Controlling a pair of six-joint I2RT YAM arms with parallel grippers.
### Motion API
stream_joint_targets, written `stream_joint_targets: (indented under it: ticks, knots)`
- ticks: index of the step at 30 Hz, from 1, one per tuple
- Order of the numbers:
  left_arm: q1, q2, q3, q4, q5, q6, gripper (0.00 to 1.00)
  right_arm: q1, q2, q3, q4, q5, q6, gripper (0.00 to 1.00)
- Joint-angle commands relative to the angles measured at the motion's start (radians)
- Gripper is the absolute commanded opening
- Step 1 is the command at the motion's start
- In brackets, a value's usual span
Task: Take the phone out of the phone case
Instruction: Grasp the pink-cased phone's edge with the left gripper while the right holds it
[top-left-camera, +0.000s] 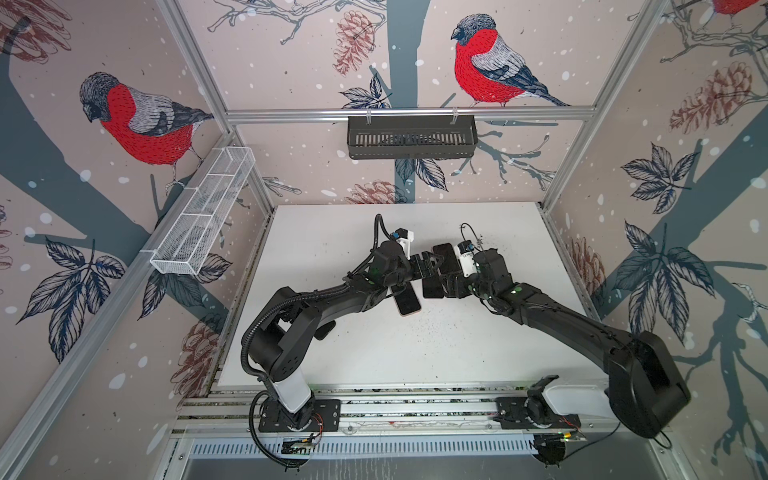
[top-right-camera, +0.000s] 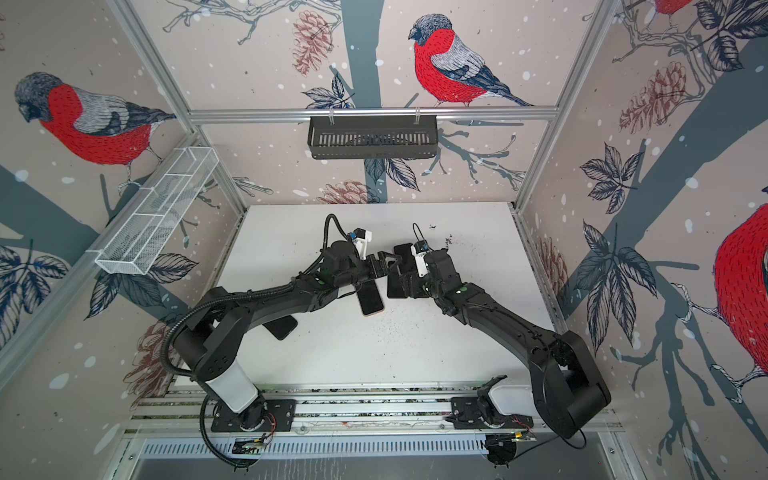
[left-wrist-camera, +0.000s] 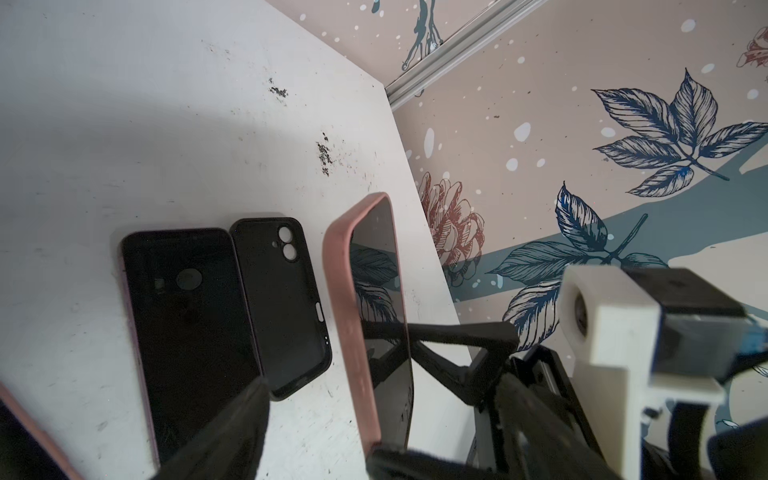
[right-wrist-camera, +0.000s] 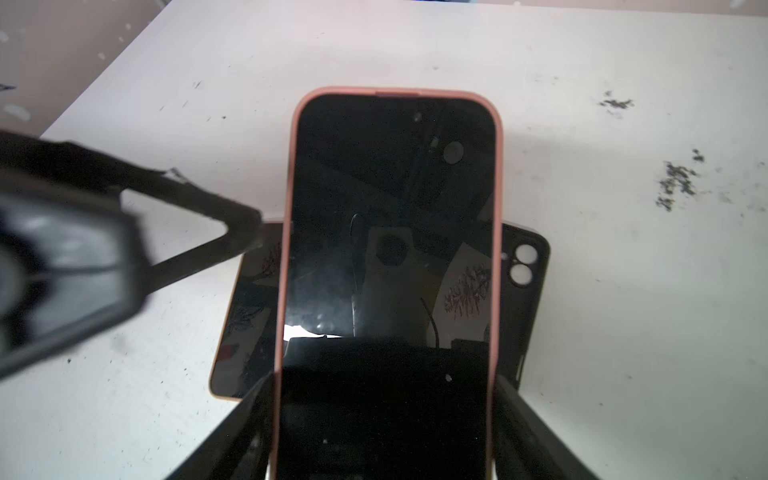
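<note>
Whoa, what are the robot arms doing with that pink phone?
The right gripper is holding a phone up off the white table. The phone sits inside its pink case, not yet taken out. The left gripper is open, with one finger on each side of the cased phone, perhaps getting ready to pry it free. Down on the table lie a bare phone and an empty black case, side by side.

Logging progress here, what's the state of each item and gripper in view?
Pink-cased black smartphone: cased, held up
Right gripper: shut on that smartphone
Left gripper: open
Empty black phone case: flat, inside up
Bare dark smartphone: flat, screen up
Second pink-edged smartphone: flat, screen up
</note>
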Motion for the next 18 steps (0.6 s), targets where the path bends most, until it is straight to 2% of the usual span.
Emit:
stream_joint_targets:
  ticks: [1,7,18]
  knots:
    - [0.013,0.003,0.005,0.020,0.053,-0.008,0.83,0.037,-0.010,0.000,0.071,0.033,-0.056,0.39]
    - [0.048,-0.013,-0.002,-0.013,0.071,-0.012,0.72,0.089,-0.017,-0.008,0.077,0.063,-0.084,0.38]
    - [0.072,-0.040,-0.030,-0.020,0.126,0.018,0.45,0.128,-0.055,-0.049,0.113,0.050,-0.107,0.37]
